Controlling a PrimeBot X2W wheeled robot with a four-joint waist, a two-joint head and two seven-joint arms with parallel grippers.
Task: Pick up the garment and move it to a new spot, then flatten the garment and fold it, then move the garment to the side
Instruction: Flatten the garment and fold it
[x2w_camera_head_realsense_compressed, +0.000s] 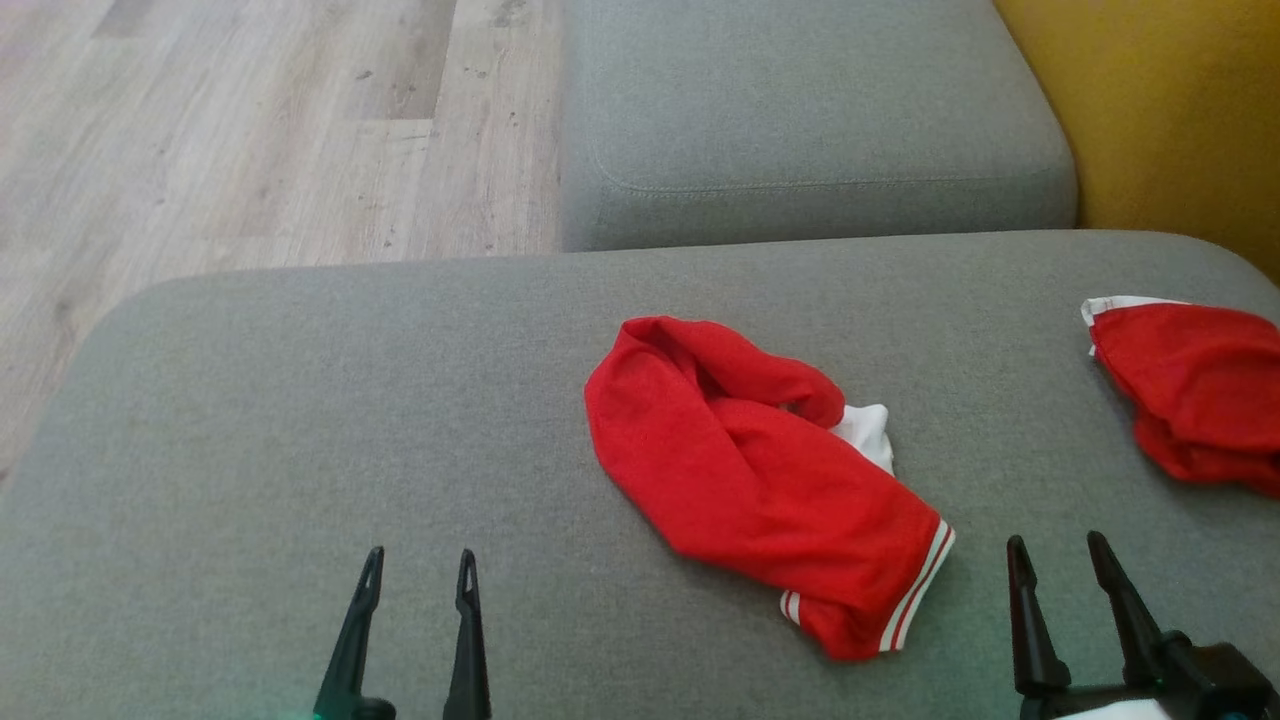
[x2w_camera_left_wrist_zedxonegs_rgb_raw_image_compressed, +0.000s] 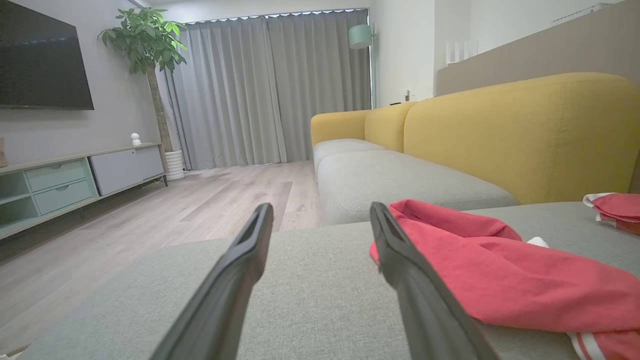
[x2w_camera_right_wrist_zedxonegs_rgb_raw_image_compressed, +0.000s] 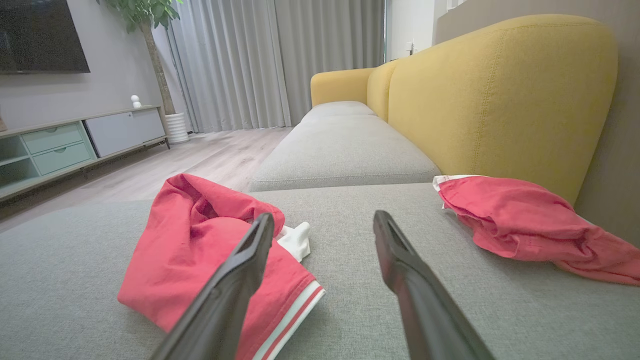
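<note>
1. Wood floor (x2w_camera_head_realsense_compressed: 250, 130) shows at the head view's upper left, past the rounded edge of the grey seat (x2w_camera_head_realsense_compressed: 250, 420).
2. The left gripper (x2w_camera_head_realsense_compressed: 421, 552) is at the lower left over bare seat fabric. Its 2 fingers stand apart with nothing between them. A clear strip of seat separates it from the garment.
3. The garment (x2w_camera_head_realsense_compressed: 760, 480) lies crumpled at the seat's middle. It is red and forms a long heap running from upper left to lower right in the head view. A white-striped hem is at its lower right end, and a white patch (x2w_camera_head_realsense_compressed: 868, 430) pokes out on its right side.
4. The right gripper (x2w_camera_head_realsense_compressed: 1057, 538) is at the lower right, near the striped hem and not touching it. Its 2 fingers are spread and empty.
5. A second garment (x2w_camera_head_realsense_compressed: 1195, 395), red with a white edge, lies bunched at the seat's right side. The frame cuts it off, and it is well apart from the first.
6. A far cushion (x2w_camera_head_realsense_compressed: 800, 110), also grey, sits beyond the seat at the top centre, with a yellow backrest (x2w_camera_head_realsense_compressed: 1170, 110) to its right.
7. The left wrist view shows, from left to right, a dark TV (x2w_camera_left_wrist_zedxonegs_rgb_raw_image_compressed: 40, 60) on the wall, a low cabinet (x2w_camera_left_wrist_zedxonegs_rgb_raw_image_compressed: 75, 180), a potted plant (x2w_camera_left_wrist_zedxonegs_rgb_raw_image_compressed: 145, 35) and grey curtains (x2w_camera_left_wrist_zedxonegs_rgb_raw_image_compressed: 265, 85).
</note>
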